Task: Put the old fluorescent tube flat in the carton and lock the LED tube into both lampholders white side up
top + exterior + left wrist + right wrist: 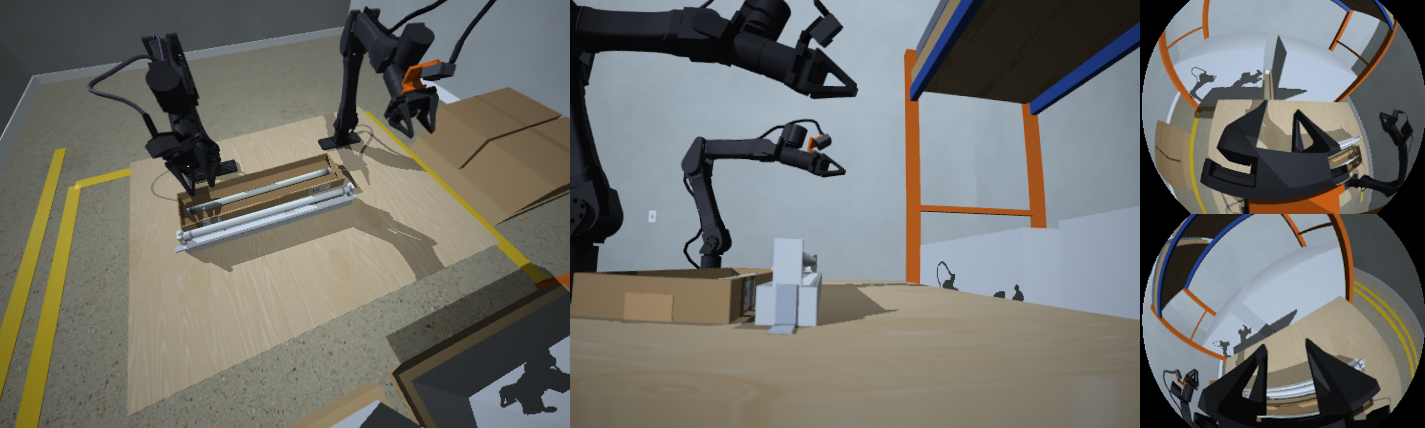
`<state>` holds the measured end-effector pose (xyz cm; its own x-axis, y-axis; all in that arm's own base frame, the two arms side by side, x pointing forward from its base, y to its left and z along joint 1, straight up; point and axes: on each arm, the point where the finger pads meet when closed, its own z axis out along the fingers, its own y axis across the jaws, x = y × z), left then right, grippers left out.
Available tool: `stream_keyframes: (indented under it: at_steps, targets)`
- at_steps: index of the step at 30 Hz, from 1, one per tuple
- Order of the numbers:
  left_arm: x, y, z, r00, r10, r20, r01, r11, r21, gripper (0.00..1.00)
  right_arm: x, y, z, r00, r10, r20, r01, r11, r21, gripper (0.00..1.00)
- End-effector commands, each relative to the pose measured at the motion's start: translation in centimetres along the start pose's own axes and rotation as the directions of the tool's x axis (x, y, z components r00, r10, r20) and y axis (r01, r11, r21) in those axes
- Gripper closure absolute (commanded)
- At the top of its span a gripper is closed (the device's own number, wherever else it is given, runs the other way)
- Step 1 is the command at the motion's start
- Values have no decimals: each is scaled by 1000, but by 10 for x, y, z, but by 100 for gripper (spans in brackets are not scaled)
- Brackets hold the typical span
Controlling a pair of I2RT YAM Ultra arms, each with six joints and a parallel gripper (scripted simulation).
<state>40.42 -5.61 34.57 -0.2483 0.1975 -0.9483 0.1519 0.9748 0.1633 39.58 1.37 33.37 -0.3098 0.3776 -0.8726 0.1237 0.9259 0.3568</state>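
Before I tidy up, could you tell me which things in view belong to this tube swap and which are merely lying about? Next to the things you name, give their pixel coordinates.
Part of the job:
- light fixture (270,223) (786,300)
- tube in the fixture (270,212)
- open carton (180,212) (600,297)
- tube in the carton (260,190)

Lying about:
- closed cardboard (495,125) (1172,158) box
- large open box (406,395)
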Motion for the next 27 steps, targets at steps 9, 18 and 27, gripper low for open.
stream_keyframes:
  at_steps: [9,18,27]
  targets:
    - [-50,60,-49,929,-190,318,225,971,-76,51,-63,9,-39,845,-406,349,426,904,22,51]
    - [-64,66,-58,930,-148,338,193,976,-104,51,-78,22,-52,849,-358,389,394,919,-14,51]
    - [-35,50,-29,973,-120,196,140,986,-89,51,-56,14,-28,927,-266,264,286,957,-39,51]
